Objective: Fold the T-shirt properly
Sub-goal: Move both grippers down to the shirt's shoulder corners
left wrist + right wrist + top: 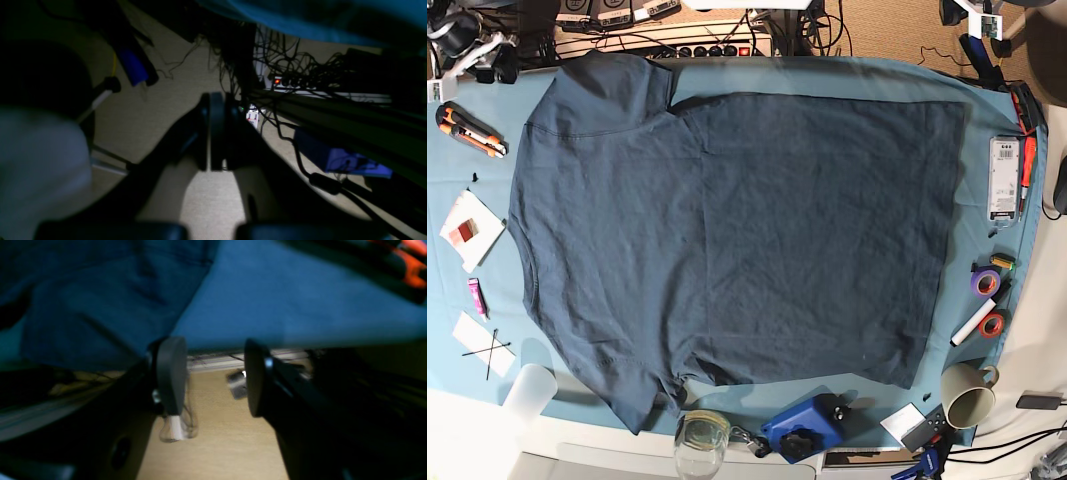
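Observation:
The dark navy-teal T-shirt (737, 230) lies spread flat on the lighter teal tablecloth (1002, 120), its sleeves at the left and its hem at the right. Both arms show at the top edge of the base view. In the right wrist view my right gripper (213, 376) is open and empty, off the table's edge, with the T-shirt (93, 306) and the tablecloth (283, 300) above it and floor below. In the left wrist view my left gripper (217, 133) is shut on nothing and points at the floor, under a blue cloth edge (300, 20).
Around the shirt lie a box cutter (469, 130), paper cards (471, 228), a plastic cup (527, 390), a glass (702, 440), a blue tool (802, 428), a mug (967, 395), tape rolls (985, 281) and a white device (1005, 178). Cables and a power strip (300, 86) lie below the table.

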{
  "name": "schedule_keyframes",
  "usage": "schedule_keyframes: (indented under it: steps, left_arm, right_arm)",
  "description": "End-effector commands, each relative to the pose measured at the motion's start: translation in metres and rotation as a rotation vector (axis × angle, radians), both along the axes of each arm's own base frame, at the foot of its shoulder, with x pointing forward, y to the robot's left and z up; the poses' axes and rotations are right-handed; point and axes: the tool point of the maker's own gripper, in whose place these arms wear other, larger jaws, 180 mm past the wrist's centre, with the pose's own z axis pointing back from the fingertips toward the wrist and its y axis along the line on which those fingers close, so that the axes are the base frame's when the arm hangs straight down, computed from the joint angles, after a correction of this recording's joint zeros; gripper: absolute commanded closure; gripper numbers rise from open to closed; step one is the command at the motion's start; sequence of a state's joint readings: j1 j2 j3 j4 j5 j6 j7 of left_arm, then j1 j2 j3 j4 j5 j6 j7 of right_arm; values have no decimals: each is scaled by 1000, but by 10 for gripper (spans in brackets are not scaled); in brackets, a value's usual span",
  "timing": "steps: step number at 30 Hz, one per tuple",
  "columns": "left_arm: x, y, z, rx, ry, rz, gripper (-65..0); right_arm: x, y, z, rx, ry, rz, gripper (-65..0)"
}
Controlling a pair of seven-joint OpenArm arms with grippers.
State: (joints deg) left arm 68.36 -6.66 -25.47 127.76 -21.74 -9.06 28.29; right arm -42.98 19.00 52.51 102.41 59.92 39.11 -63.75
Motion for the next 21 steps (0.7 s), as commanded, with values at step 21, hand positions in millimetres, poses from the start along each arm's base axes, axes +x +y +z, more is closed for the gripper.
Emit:
schedule_keyframes:
  steps: [21]
  left_arm:
    - [2,0,6,3,-20,-7,0]
  right_arm:
    - [23,66,-48,387,5,34,-283]
